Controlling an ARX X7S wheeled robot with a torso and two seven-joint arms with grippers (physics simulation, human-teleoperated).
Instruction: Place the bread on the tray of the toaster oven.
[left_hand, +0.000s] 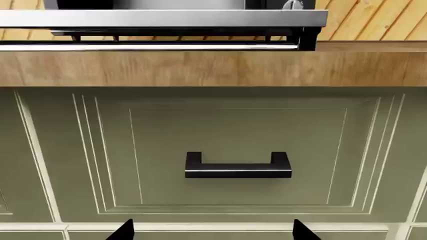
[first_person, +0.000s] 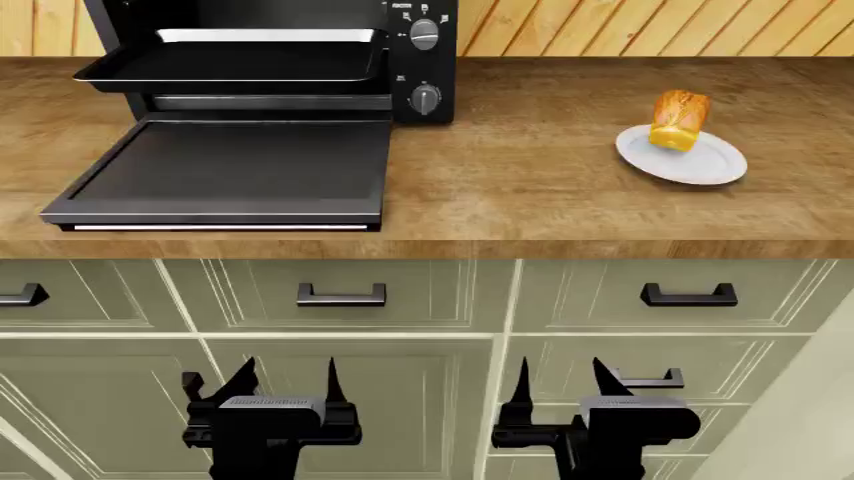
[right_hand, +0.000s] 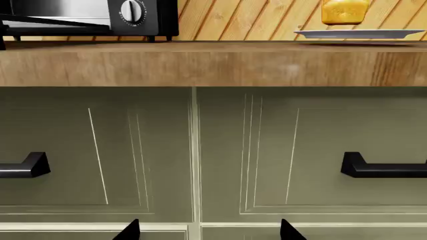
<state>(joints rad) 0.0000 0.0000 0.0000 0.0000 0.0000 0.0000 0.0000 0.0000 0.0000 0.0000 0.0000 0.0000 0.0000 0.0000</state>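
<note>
The bread (first_person: 678, 121), a small golden-brown loaf, stands on a round white plate (first_person: 705, 163) at the counter's right; it also shows in the right wrist view (right_hand: 343, 11). The toaster oven (first_person: 424, 55) stands at the back left, its door (first_person: 234, 170) folded down flat. The dark tray (first_person: 227, 66) is pulled partly out above the door. My left gripper (first_person: 286, 378) and right gripper (first_person: 558, 377) are both open and empty, low in front of the cabinet drawers, well below the counter. In the left wrist view the open door's edge (left_hand: 160, 19) shows overhead.
The wooden counter (first_person: 534, 160) has a front edge above green drawer fronts with black handles (first_person: 340, 294) (first_person: 687, 294). A wood-plank wall (first_person: 641, 25) stands behind. A pale panel (first_person: 801, 400) is at the lower right.
</note>
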